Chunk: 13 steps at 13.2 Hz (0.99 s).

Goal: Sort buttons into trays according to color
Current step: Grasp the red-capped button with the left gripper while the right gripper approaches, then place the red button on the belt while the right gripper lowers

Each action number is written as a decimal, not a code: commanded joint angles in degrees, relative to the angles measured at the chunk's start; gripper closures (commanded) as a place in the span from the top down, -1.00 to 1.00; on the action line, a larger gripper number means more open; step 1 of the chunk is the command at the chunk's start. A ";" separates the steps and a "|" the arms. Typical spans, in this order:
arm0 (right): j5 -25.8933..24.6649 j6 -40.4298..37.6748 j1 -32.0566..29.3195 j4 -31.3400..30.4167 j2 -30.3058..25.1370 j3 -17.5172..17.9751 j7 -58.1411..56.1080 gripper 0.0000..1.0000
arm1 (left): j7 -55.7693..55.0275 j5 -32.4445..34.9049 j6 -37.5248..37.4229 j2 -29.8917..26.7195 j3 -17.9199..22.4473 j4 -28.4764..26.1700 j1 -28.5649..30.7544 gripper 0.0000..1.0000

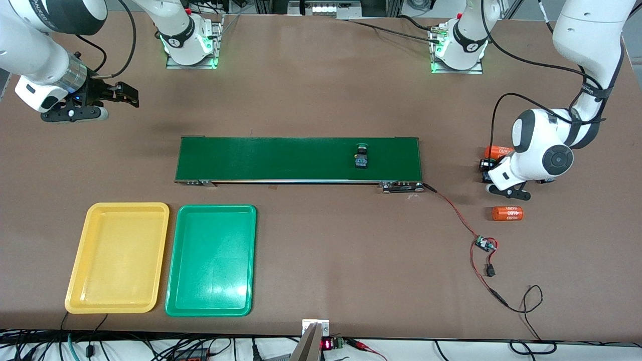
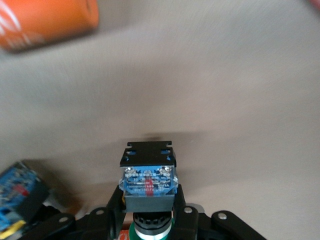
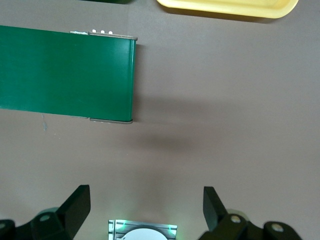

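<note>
Nearest the front camera, two empty trays lie side by side on the bench [image 1: 321, 90]: the yellow tray [image 1: 75, 281] at the right arm's end and the green tray [image 1: 173, 296] just beside it, toward the middle. Farther from the camera runs the long dark-green conveyor belt [image 1: 281, 159], and on it, toward the left arm's end, lies one green-capped button [image 1: 361, 156] on its side. The right tool [image 1: 131, 97] hangs over bare bench near the right arm's end of the belt, its fingers [image 3: 77, 209] spread wide with nothing between them. The left tool [image 2: 148, 212] is low over the bench off the left arm's end of the belt, closed on a second green-capped button [image 2: 148, 181], whose bluish base shows upward in the left wrist view. Two orange cylinders with white print lie close by, one cylinder [image 1: 506, 213] nearer the camera than the left tool, the other cylinder [image 1: 496, 151] farther. A red-and-black wire [image 1: 454, 210] trails from the belt's end to a small circuit board [image 1: 484, 244].
</note>
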 commanded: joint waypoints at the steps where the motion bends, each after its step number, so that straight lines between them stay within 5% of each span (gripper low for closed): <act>1: 0.46 -0.34 0.41 0.23 -0.29 0.11 0.64 1.00 | -0.81 -3.23 -3.51 -6.05 -0.55 0.51 -3.72 -0.86; 8: 0.11 11.78 14.55 0.40 3.04 0.64 21.19 1.00 | -10.38 -18.78 -6.50 -9.76 -2.22 0.77 -16.64 -0.89; 13: 0.28 18.28 20.44 0.40 6.99 0.64 29.07 1.00 | -21.62 -20.72 -5.98 -7.04 -5.02 2.71 -22.98 -0.89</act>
